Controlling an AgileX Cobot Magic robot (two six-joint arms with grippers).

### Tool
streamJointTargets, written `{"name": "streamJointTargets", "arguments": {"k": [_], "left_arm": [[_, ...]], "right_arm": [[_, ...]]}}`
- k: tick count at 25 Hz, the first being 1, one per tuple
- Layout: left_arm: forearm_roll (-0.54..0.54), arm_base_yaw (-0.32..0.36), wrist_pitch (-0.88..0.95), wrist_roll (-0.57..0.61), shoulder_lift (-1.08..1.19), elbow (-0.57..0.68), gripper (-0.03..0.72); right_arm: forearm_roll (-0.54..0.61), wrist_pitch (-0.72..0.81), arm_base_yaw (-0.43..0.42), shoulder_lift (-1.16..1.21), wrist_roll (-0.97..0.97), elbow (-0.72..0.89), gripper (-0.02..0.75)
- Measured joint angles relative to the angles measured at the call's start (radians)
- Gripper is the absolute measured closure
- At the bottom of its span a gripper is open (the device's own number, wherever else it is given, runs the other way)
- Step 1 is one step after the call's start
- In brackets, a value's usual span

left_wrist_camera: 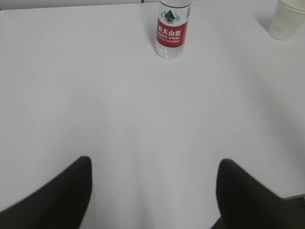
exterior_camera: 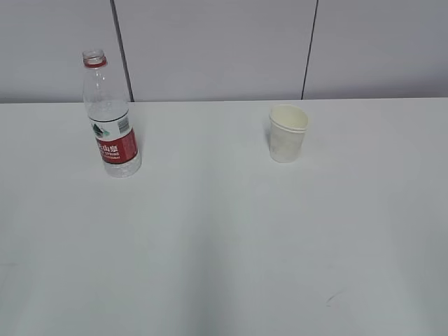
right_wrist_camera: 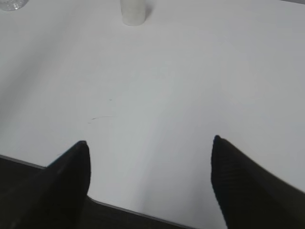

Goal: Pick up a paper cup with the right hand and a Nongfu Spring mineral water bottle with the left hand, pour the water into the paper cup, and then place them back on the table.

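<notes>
while the exterior view shows only the nongfu spring mineral water bottle [exterior_camera: 110, 115], uncapped and upright at far left on the white bench [exterior_camera: 224, 245], and the paper cup [exterior_camera: 288, 133] well apart to its right, each wrist view adds a gripper. the left gripper [left_wrist_camera: 155, 195] hangs well above the bench, spread wide and empty, facing the bottle. the right gripper [right_wrist_camera: 150, 181], equally wide, sits over the bench's near edge, cup far ahead.

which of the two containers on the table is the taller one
The Nongfu Spring mineral water bottle, standing on the left with its red-and-white label. The paper cup to its right is much shorter and off-white.
</notes>
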Motion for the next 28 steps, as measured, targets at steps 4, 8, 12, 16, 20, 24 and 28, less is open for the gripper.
{"name": "streamJointTargets", "arguments": {"k": [4, 8, 12, 16, 20, 24, 28], "left_arm": [[0.0, 0.008, 0.0, 0.0, 0.0, 0.0, 0.189], [0.0, 0.008, 0.0, 0.0, 0.0, 0.0, 0.189], [0.0, 0.008, 0.0, 0.0, 0.0, 0.0, 0.189], [0.0, 0.008, 0.0, 0.0, 0.0, 0.0, 0.189], [0.001, 0.009, 0.0, 0.0, 0.0, 0.0, 0.189], [0.001, 0.009, 0.0, 0.0, 0.0, 0.0, 0.189], [0.001, 0.009, 0.0, 0.0, 0.0, 0.0, 0.189]], "right_arm": [[0.0, 0.002, -0.015, 0.0, 0.002, 0.0, 0.15], [0.0, 0.002, -0.042, 0.0, 0.004, 0.0, 0.15], [0.0, 0.002, -0.047, 0.0, 0.004, 0.0, 0.15], [0.0, 0.002, -0.047, 0.0, 0.006, 0.0, 0.15], [0.0, 0.002, -0.047, 0.0, 0.006, 0.0, 0.15], [0.0, 0.002, -0.047, 0.0, 0.006, 0.0, 0.15], [0.0, 0.002, -0.047, 0.0, 0.006, 0.0, 0.15]]}}
